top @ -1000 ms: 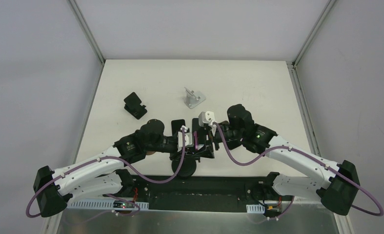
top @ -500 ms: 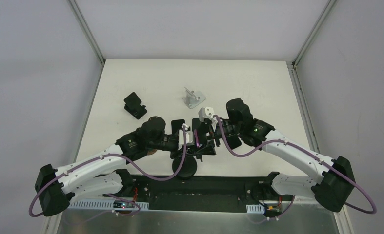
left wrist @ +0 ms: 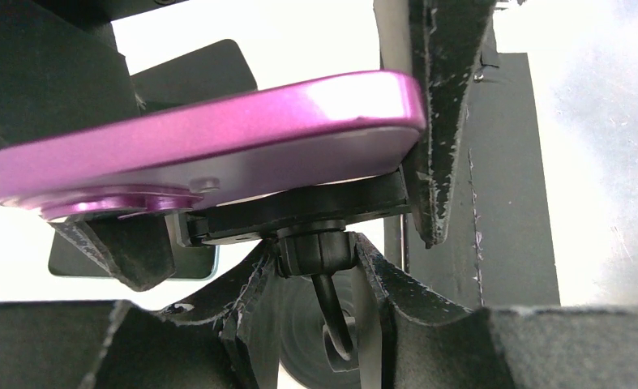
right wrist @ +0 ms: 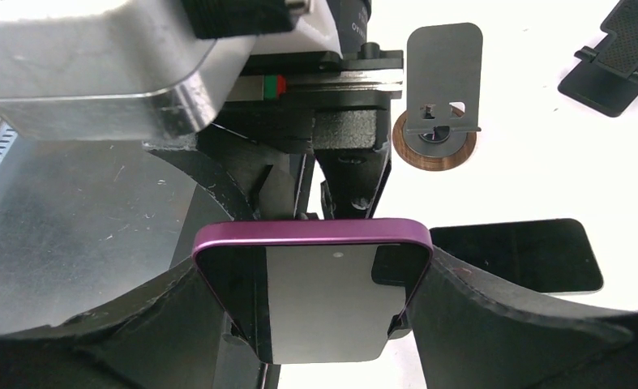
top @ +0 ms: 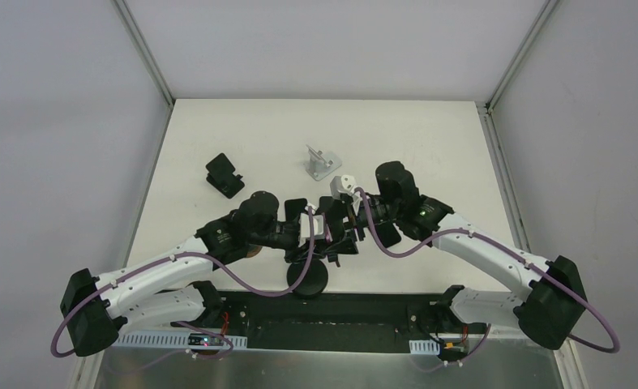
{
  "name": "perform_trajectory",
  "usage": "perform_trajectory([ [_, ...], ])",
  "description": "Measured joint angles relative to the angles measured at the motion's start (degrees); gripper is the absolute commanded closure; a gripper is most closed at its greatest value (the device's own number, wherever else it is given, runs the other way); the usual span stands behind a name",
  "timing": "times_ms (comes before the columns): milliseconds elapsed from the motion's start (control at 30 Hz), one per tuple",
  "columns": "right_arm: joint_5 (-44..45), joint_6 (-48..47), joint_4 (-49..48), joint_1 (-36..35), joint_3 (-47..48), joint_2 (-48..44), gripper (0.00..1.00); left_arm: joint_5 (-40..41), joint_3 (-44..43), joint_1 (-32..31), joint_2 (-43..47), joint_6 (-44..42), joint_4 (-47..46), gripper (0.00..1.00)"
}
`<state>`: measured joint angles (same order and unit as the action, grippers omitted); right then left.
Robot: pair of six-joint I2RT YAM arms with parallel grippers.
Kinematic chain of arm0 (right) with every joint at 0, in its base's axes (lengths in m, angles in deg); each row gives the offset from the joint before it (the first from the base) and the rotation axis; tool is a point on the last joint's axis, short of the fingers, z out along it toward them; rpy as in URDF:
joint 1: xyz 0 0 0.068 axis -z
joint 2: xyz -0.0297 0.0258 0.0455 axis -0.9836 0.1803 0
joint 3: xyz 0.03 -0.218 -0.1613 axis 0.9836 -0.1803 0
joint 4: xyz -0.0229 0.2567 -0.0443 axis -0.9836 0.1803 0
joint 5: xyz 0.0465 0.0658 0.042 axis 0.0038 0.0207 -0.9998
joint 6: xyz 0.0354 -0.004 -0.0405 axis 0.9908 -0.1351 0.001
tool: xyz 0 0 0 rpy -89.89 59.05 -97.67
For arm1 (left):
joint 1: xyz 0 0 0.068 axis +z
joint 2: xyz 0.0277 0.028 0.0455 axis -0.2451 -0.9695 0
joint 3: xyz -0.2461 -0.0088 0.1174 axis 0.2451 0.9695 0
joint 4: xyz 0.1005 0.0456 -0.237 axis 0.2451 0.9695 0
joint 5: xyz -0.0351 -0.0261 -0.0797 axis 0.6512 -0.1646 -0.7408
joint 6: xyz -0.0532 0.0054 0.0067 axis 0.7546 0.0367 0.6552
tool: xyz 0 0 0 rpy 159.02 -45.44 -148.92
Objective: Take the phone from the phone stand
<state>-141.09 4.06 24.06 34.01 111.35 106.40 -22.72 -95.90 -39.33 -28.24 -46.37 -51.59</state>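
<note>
Evidently, the right gripper stood wide, its black fingers pressed to both long edges of the phone, which sat on the phone stand. The left gripper clamped that stand's thin neck. The phone was glossy purple and round-cornered. The phone stand stood near the white table's front edge, with a grey bracket and a black cradle well beyond it.

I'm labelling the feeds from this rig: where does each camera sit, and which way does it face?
Top external: overhead from behind, looking down on the table; left arm and right arm show.
Left wrist: looks past the left fingers at the phone stand beneath the purple phone.
Right wrist: faces the phone's end between the right fingers.
Shared: both wrist views show that phone.
</note>
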Motion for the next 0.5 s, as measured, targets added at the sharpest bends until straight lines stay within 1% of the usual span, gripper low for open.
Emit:
perform_trajectory([
  [500,-4.57,-1.20,-1.03,2.40,0.00,2.82,1.00,1.60,-0.22,-0.57,-0.59,-0.02,0.35,1.00],
])
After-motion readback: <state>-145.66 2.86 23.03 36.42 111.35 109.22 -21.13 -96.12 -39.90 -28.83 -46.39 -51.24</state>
